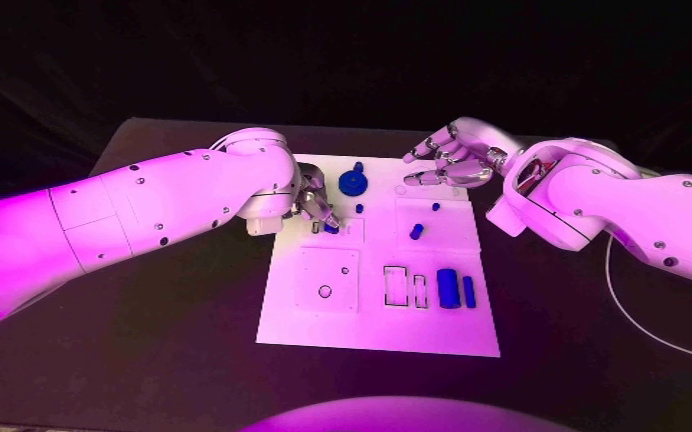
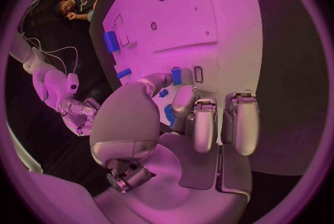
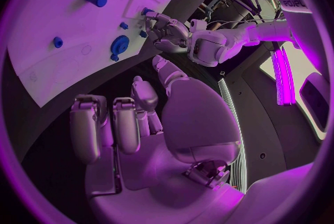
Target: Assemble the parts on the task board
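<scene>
1. Head view: my left hand rests over the task board at its left edge, fingers curled down. A small blue part lies right at my fingertips; whether I pinch it or merely touch it, I cannot tell.
2. Head view: a round blue gear part stands just beyond that hand, toward my right hand. A short blue peg lies between my two hands, and a blue cylinder with a thin blue bar beside it lies well apart from both, on the near side of the board.
3. Head view: my right hand hangs at the board's far right corner, fingers loosely bent and apart, holding nothing I can see.
4. Left wrist view: my left hand has its fingers bent toward the task board; a blue part sits just past the fingertips (contact not discernible).
5. Right wrist view: my right hand shows fingers apart and empty, with the task board beyond them. The gear part lies ahead of the fingers, my left hand beside it.
</scene>
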### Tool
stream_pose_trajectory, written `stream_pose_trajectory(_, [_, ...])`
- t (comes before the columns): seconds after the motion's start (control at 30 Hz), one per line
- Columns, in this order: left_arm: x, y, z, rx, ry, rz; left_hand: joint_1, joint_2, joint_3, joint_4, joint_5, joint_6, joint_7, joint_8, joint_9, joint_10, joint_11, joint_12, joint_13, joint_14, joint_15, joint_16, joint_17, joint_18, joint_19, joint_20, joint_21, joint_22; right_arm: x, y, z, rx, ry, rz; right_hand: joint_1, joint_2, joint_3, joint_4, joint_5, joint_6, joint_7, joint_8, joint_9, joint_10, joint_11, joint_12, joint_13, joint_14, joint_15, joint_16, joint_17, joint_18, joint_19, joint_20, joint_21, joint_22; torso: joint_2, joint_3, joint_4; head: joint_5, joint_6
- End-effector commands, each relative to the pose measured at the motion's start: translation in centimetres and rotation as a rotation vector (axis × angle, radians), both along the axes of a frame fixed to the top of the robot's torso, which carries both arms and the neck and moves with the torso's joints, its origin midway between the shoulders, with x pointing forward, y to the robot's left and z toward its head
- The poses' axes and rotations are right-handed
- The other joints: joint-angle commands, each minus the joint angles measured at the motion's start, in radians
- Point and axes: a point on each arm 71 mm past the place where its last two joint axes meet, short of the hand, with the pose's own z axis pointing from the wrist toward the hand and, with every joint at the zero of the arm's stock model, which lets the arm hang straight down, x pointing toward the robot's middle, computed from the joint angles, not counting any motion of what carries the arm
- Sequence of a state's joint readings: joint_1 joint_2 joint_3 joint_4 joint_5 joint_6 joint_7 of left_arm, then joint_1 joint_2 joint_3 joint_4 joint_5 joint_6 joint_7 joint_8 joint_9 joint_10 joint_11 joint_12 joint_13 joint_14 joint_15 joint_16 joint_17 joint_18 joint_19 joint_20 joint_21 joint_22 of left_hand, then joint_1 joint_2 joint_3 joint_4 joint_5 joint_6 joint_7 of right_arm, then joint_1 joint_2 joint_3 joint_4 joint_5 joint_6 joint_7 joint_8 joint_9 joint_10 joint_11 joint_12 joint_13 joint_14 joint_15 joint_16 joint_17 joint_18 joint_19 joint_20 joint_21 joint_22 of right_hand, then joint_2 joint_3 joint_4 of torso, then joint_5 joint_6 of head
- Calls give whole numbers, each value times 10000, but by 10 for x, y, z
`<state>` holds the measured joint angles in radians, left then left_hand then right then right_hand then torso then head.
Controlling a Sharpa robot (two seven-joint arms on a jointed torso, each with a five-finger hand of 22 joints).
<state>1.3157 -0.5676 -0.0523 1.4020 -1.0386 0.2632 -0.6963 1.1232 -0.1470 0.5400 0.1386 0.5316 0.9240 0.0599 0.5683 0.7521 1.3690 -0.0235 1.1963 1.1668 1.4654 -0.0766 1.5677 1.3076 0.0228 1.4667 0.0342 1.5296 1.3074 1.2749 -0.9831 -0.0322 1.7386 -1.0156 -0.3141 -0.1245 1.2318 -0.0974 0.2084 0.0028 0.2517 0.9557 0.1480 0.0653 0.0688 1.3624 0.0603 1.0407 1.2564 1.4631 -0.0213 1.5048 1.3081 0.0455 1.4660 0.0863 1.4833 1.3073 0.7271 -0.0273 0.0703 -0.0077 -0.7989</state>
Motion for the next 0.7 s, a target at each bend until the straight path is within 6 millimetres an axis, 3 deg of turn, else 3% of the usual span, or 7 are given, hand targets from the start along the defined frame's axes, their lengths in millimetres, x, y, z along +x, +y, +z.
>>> stream_pose_trajectory(0.03, [-1,3,-4,751,269,350,-1,143,1592,-1624,66,107,-117,47,20,43,-32,-44,-18,1054,-51,31,2632,-67,748,-89,-57,2036,-1,2,-1,-30,33,186,-14,82,-59,-14,47,89,-10,50,16,-42,-36,23,-7,796,30,-41,1323,-33,87,9,-61,679,5,3,-6,-4,5])
stream_pose_trajectory(0.3, [1,2,-8,811,469,536,-273,304,1530,-1454,67,173,-160,63,58,77,-61,-75,-52,1054,-75,31,2632,-67,749,-106,-63,2035,-1,2,-1,-31,38,196,-14,82,-59,-14,47,89,-10,50,16,-42,-36,23,-7,796,30,-41,1323,-33,87,9,-61,679,8,12,-14,-13,-15])
stream_pose_trajectory(0.43, [2,3,-9,879,643,601,-607,448,1211,-1197,26,231,-209,22,52,-7,-87,-315,-299,1054,-101,31,2632,-62,741,-118,-83,2017,-1,2,0,-30,35,184,-20,82,-81,-2,61,96,-13,50,16,-44,-37,22,-10,796,28,-42,1323,-32,85,8,-65,674,-4,11,-3,-38,-38])
stream_pose_trajectory(0.7, [3,2,-11,967,778,615,-915,508,521,-989,9,389,-282,-119,-35,37,-143,-318,-288,1054,-148,31,2632,-70,758,-152,-65,2052,-2,1,0,-29,37,185,-36,79,-108,14,43,101,-13,49,16,-42,-37,29,-8,796,28,-45,1319,-32,86,7,-65,674,-4,8,-13,-44,-39])
